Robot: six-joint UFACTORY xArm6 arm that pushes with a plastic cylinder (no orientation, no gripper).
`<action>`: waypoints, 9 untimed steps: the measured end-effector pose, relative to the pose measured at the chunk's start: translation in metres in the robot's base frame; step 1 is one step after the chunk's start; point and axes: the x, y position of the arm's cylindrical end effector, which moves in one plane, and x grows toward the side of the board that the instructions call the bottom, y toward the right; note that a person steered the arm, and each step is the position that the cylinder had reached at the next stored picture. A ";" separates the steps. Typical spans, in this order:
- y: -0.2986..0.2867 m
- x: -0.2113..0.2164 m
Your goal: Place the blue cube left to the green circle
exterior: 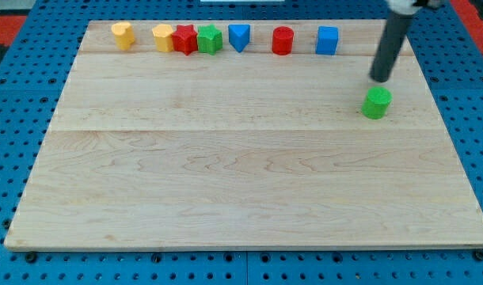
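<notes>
The blue cube (327,40) sits near the view's top edge of the wooden board (226,182), right of centre. The green circle, a short green cylinder (376,103), stands lower down at the view's right. The dark rod comes down from the top right, and my tip (380,79) ends just above the green cylinder, close to it. My tip is to the lower right of the blue cube, well apart from it.
A row of blocks lines the view's top edge: a yellow block (123,35), another yellow block (162,36), a red star-like block (184,39), a green block (210,39), a blue triangular block (239,36) and a red cylinder (283,39). Blue pegboard surrounds the board.
</notes>
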 end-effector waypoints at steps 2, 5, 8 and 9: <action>-0.008 -0.091; -0.107 -0.056; -0.151 -0.054; -0.151 -0.002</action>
